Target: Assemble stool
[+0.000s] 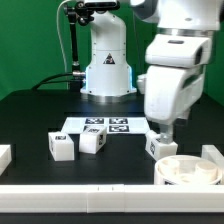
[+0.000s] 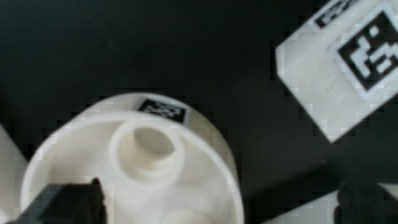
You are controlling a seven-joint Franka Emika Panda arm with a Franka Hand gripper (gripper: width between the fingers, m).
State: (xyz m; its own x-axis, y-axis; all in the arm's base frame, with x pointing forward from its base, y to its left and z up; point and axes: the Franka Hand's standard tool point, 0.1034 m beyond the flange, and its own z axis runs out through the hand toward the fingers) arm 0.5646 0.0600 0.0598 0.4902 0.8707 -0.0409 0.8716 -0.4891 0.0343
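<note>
The round white seat [image 1: 190, 170] lies at the front on the exterior view's right. One white tagged leg [image 1: 160, 149] stands just beside it, and my gripper [image 1: 166, 130] hangs beside that leg, over the seat's edge. In the wrist view the seat [image 2: 157, 150] shows a round hollow top and a small tag. The leg sits off to the upper right, not between my fingertips [image 2: 64, 200], with one finger close to it and the other well off it. The gripper [image 2: 214, 205] is open and holds nothing. Two more legs [image 1: 60, 147] [image 1: 92, 141] stand on the exterior view's left.
The marker board [image 1: 105, 126] lies behind the legs. Plain white bars edge the work area at the left [image 1: 4, 155], right [image 1: 212, 154] and front [image 1: 90, 190]. The arm's base [image 1: 107, 70] stands at the back.
</note>
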